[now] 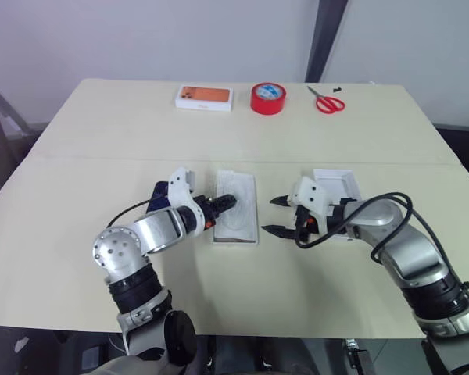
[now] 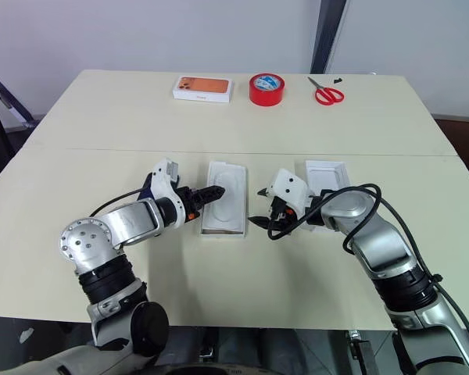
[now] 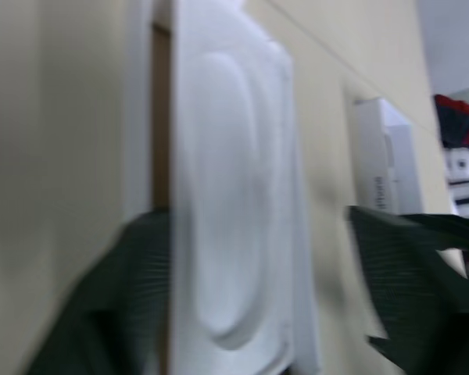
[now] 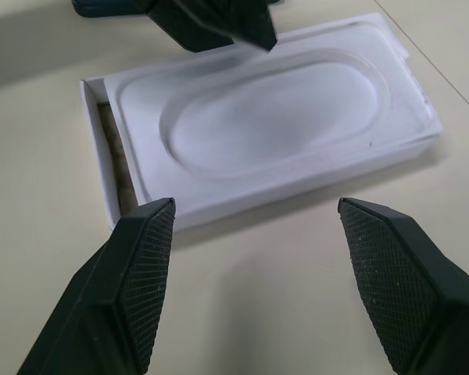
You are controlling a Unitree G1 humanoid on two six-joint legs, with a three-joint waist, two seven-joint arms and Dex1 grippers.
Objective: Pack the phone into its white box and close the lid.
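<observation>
Phone (image 1: 159, 193): dark navy slab, lying on the tabletop (image 1: 102, 141) just beside the left arm and mostly hidden by it; not yet packed.

White box (image 1: 234, 237): shallow matte card tray with thin walls, mid-tabletop. A flat white insert (image 4: 273, 117) with a smooth oval recess lies in it, skewed, leaving a gap along one wall.

Left pincer (image 1: 225, 201): spread, over the insert's middle from its left long side, gripping nothing.

Right pincer (image 1: 275, 215): spread and empty, facing the tray's other long side.

Lid (image 1: 336, 181): deeper white shell, open side up, behind the right pincer.

Step judged: dealing with the insert before the phone goes in. The next move probably calls for squaring or lifting that thin, flexible card without sliding the light tray.
</observation>
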